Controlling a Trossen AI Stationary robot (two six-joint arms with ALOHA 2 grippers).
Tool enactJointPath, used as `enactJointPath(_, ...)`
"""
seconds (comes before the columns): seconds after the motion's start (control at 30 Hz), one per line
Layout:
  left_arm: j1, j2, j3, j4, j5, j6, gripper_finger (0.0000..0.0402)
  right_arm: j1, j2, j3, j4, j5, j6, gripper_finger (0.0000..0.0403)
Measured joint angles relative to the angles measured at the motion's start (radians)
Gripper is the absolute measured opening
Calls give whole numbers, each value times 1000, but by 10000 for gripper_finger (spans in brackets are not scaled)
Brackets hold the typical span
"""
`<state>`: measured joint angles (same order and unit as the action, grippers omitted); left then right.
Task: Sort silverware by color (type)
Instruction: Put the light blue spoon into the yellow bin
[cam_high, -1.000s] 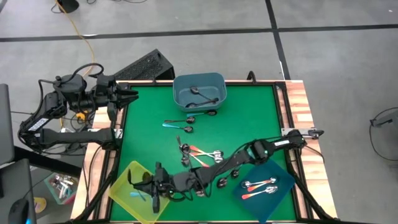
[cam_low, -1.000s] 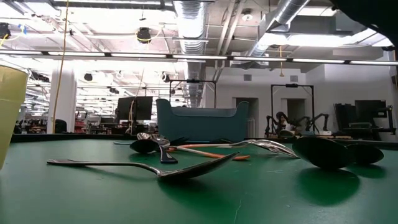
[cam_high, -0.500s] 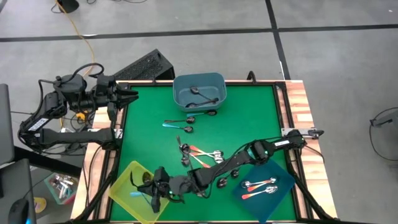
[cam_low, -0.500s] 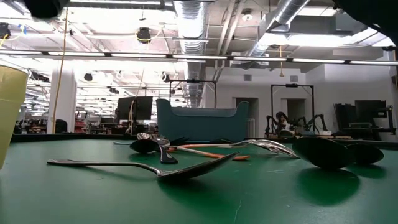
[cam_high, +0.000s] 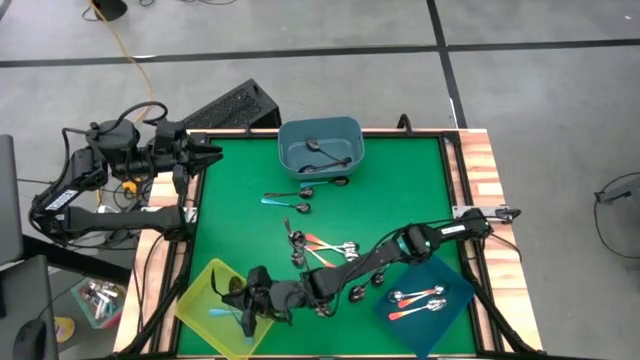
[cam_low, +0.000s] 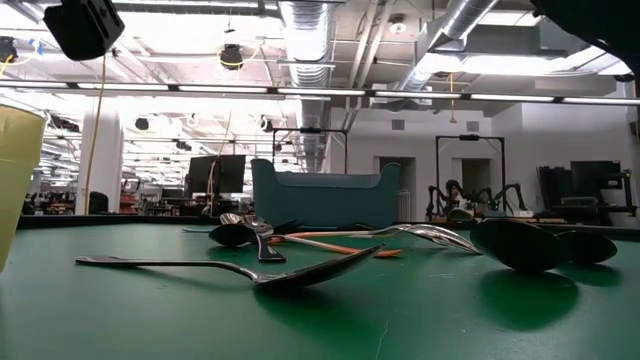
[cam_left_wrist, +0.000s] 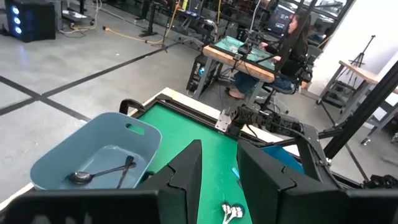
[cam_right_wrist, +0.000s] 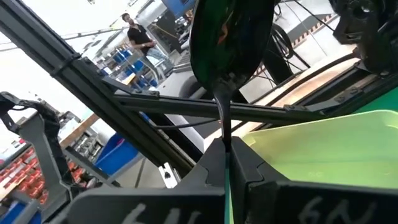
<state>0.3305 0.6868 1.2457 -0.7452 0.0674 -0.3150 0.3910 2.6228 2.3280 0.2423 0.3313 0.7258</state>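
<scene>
— One spoon (cam_right_wrist: 225, 46) is being pinched by its handle in the right gripper (cam_high: 250, 300), which is reaching over the yellow bin (cam_high: 200, 290) at the near left corner of the counter (cam_high: 400, 170). Its bowl is sticking up past the pressed-together fingers.

— Where is the rest of the silverware being kept?

— A loose pile (cam_high: 325, 250) is lying mid-counter, three more spoons (cam_high: 290, 200) are resting nearer the grey-blue bin (cam_high: 320, 145), and a few are already sitting in each bin, red-handled ones in the dark blue bin (cam_high: 455, 300).

— How should the drop be done well?

— The gripper is best being held well inside the yellow rim before the fingers are parted, low enough that the spoon is not bouncing out. A teal handle (cam_high: 222, 313) is already lying in there, so the colour should be checked first.

— And the left gripper (cam_high: 210, 153)?

— It is being kept parked off the far left edge, fingers partly spread, holding nothing.
</scene>
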Motion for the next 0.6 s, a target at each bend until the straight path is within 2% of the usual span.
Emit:
enactJointPath(0.33,0,0,0,-1,-3,6,86,7,82,0,131,-33,49,8)
enactJointPath(0.6,0,0,0,-7,-3,8,86,0,103,1,77,-77,56,8)
